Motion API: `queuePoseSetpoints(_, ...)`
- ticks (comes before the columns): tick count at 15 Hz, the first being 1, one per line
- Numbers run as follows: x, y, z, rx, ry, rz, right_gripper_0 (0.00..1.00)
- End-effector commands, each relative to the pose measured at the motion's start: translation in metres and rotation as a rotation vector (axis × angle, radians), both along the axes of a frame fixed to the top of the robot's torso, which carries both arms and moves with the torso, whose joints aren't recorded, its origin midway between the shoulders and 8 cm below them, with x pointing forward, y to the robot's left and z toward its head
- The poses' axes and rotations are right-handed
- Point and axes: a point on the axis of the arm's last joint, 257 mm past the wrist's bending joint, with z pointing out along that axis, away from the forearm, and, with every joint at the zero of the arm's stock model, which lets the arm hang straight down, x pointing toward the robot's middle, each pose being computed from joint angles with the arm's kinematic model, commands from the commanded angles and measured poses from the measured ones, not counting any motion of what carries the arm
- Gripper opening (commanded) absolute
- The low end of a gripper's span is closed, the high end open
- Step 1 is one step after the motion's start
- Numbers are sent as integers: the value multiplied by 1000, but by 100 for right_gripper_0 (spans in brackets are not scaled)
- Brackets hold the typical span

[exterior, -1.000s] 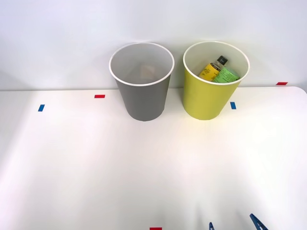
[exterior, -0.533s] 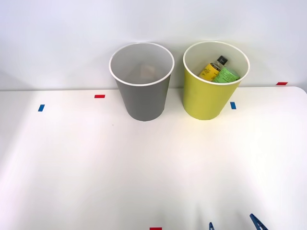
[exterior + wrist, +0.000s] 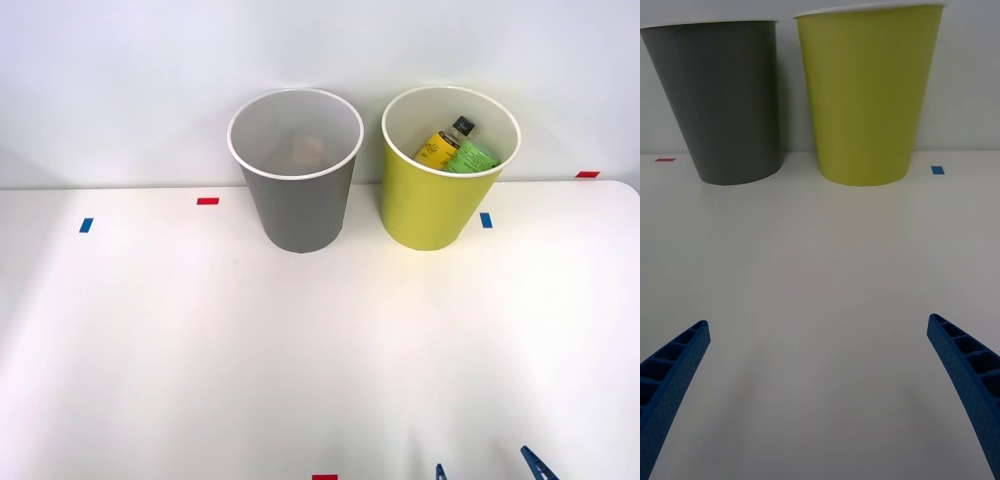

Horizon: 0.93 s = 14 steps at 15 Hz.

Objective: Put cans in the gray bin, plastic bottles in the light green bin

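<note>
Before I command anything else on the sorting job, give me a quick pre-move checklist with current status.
1. Right gripper open and holding nothing: ok.
2. Plastic bottles inside the light green bin: ok, both seen within its rim.
3. Can in the gray bin: cannot tell, just a faint shape inside.
4. Both bins upright, side by side, apart: ok.
5. Table between gripper and bins free of items left to sort: ok.

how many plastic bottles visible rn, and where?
2, both inside the light green bin: the yellow-labelled bottle with a dark cap leans against the wall, the green-labelled bottle right beside it. More could lie hidden deeper in either bin.
</note>
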Motion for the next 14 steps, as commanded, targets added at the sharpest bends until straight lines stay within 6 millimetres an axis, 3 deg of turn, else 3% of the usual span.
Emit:
queuePoseSetpoints(1,0,0,0,0,0,0,100)
queuePoseSetpoints(14,0,0,0,0,0,0,100)
